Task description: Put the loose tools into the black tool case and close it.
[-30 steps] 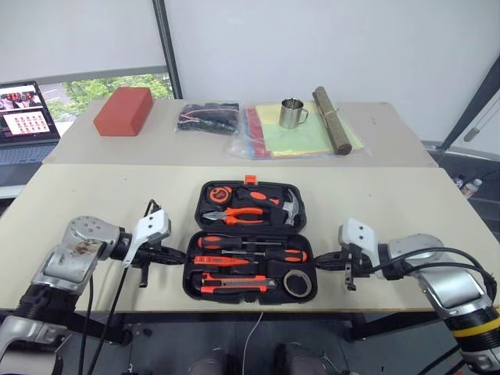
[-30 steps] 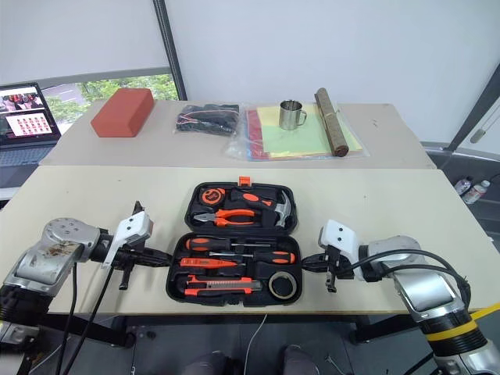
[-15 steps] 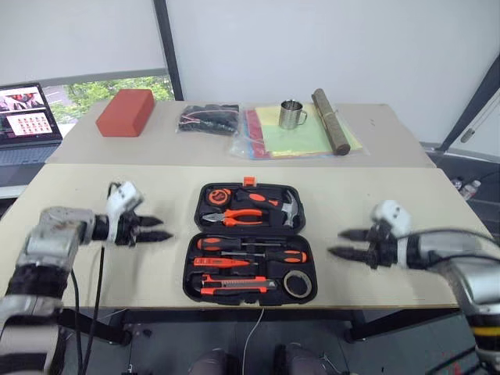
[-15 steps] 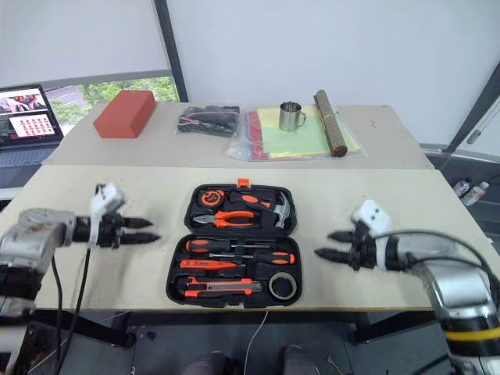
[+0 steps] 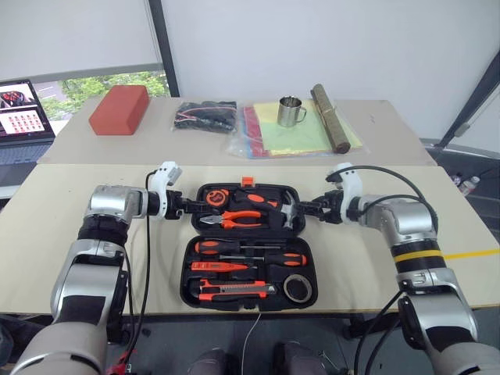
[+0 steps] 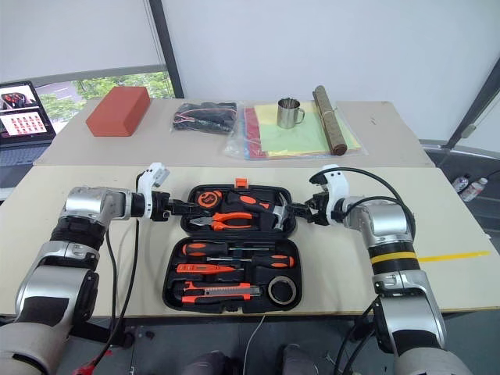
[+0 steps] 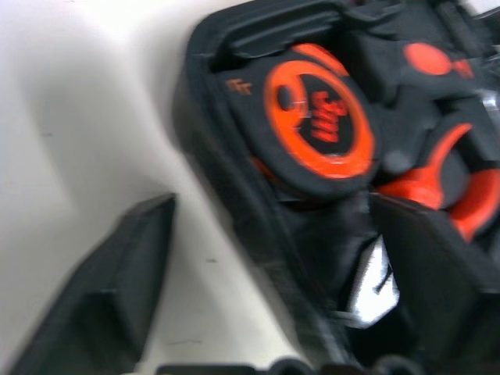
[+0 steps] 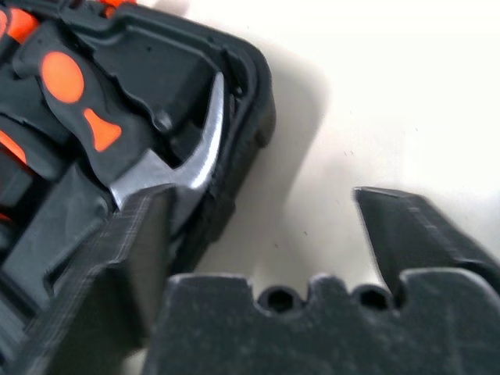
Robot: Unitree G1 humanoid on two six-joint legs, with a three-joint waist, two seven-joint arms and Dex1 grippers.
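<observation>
You had the black tool case (image 5: 248,242) lying open on the bench (image 5: 391,258), near its front edge, with the loose tools (image 5: 250,266) already seated in the nearer half. Both grippers stood at the far half's ends, the left gripper (image 5: 190,206) and right gripper (image 5: 306,209), fingers parted and straddling the rim, likely placed to swing that half shut.
</observation>
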